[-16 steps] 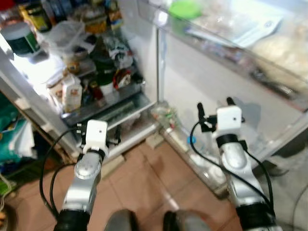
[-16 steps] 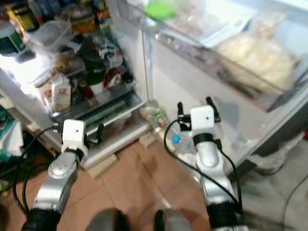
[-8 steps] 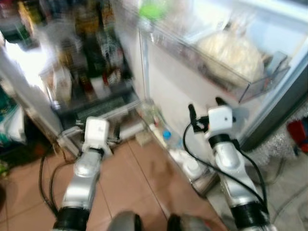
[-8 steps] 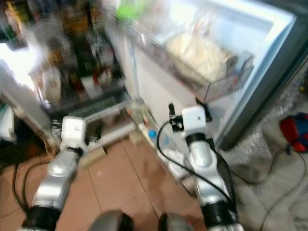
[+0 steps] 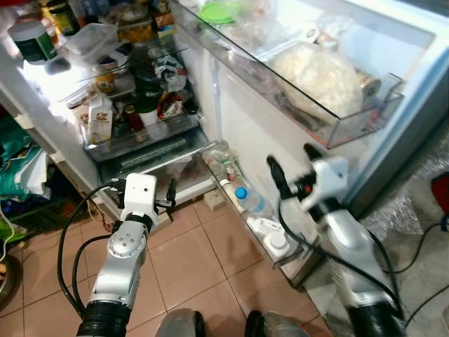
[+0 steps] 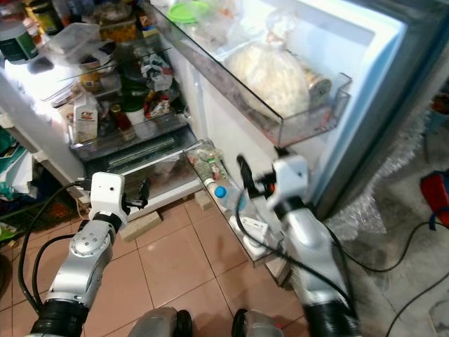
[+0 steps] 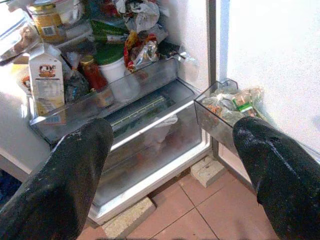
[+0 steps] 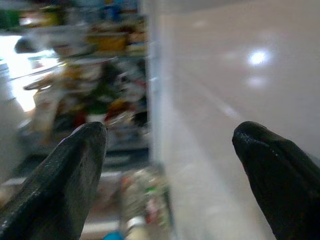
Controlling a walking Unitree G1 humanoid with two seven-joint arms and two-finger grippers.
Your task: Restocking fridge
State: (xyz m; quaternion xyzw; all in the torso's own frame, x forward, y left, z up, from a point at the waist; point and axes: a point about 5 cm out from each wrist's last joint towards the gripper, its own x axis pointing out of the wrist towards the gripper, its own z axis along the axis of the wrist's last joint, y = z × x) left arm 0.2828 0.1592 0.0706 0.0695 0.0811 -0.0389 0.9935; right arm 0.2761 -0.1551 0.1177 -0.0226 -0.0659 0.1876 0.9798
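Fridge [image 5: 231, 105] open, white, lit inside; shelves [image 5: 133, 133] crammed with jars, cartons, bags. Door bin [image 5: 351, 119] holds pale bagged lump, perhaps dough. Lowest door rack [image 5: 242, 203] holds blue-capped bottle [image 5: 249, 200].

An open fridge [image 5: 175, 151] stands ahead, its shelves packed with jars, cartons and bags, leaving little free room inside. Its open door [image 5: 280, 140] juts toward the robot, with a low door bin [image 5: 245, 210] holding bottles and an upper bin [image 5: 330, 116] filled by a large bagged bundle. Bare tiled floor [image 5: 189, 260] between the two arms offers an open path
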